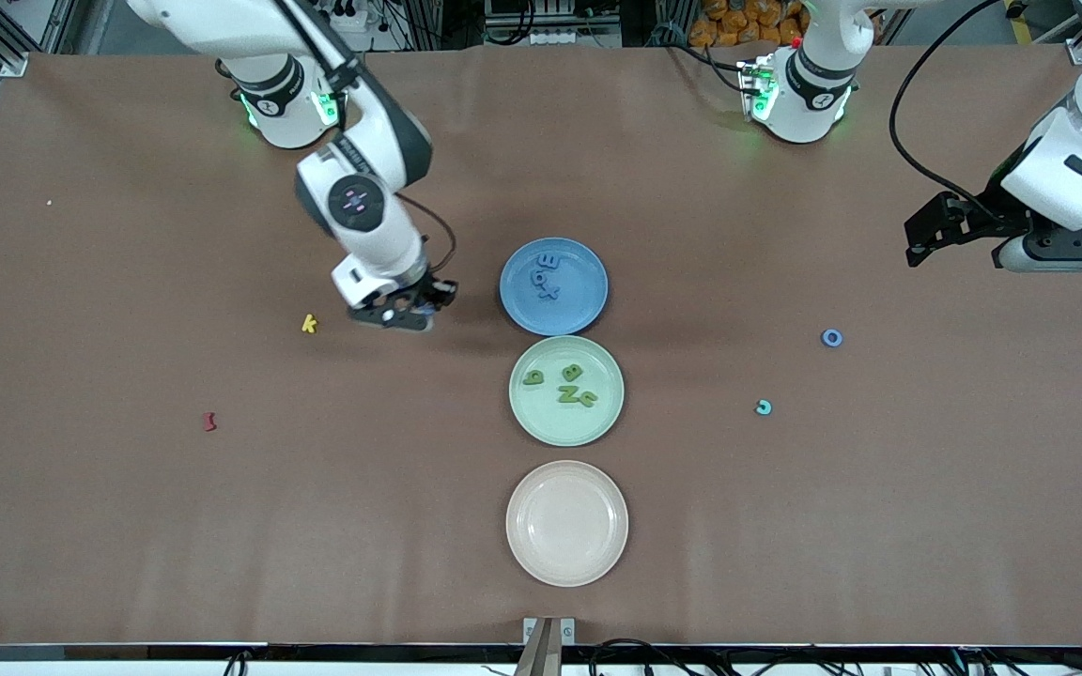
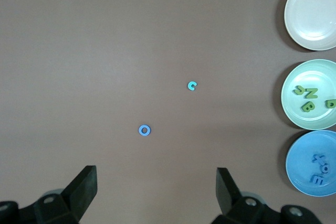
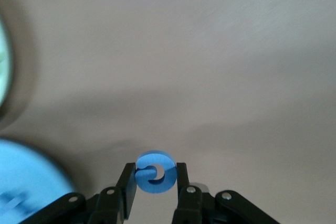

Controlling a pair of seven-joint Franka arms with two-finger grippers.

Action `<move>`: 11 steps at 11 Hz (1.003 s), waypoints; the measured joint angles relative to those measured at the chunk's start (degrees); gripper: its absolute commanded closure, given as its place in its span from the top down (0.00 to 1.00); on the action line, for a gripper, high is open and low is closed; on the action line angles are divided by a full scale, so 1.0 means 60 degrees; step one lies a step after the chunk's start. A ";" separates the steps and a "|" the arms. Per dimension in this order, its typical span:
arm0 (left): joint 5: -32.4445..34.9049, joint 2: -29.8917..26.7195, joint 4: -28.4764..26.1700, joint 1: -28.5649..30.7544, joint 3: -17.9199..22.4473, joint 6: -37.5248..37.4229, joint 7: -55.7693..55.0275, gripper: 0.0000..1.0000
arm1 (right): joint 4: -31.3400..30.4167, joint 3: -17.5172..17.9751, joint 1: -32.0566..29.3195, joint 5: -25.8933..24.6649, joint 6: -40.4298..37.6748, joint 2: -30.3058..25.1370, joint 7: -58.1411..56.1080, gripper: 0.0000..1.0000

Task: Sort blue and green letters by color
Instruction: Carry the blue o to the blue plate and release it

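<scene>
My right gripper (image 1: 414,314) (image 3: 156,174) is shut on a round blue letter (image 3: 155,171), low over the bare table between the yellow k (image 1: 309,324) and the blue plate (image 1: 515,300). Three blue letters (image 1: 546,276) lie in that plate. Several green letters (image 1: 571,385) lie in the green plate (image 1: 541,427), which is nearer the front camera. A blue o (image 1: 831,338) (image 2: 145,130) and a teal c (image 1: 764,407) (image 2: 192,85) lie loose toward the left arm's end. My left gripper (image 1: 917,246) (image 2: 156,177) hangs open over that end with nothing in it.
A cream plate (image 1: 566,523) with nothing in it sits nearest the front camera, in line with the other two plates. A dark red piece (image 1: 209,422) lies toward the right arm's end, nearer the camera than the yellow k.
</scene>
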 measured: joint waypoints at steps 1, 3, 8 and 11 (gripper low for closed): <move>0.0000 0.0000 0.0001 0.0000 0.0000 0.0000 0.0000 1.00 | 0.0112 0.0012 0.0536 0.0018 -0.0007 0.0005 0.0564 0.00; 0.0000 0.0000 0.0001 0.0002 0.0002 0.0000 0.0000 1.00 | 0.0469 0.0037 0.1453 0.0043 -0.0023 0.0161 0.1741 0.00; 0.0000 0.0026 0.0001 -0.0003 -0.0008 -0.0007 0.0000 1.00 | 0.2348 0.0170 0.2449 0.0066 -0.0029 0.1871 0.3618 0.99; 0.0000 0.0038 0.0001 -0.0007 -0.0015 -0.0007 0.0000 1.00 | 0.2916 0.0155 0.2452 0.0071 -0.0181 0.2331 0.4181 1.00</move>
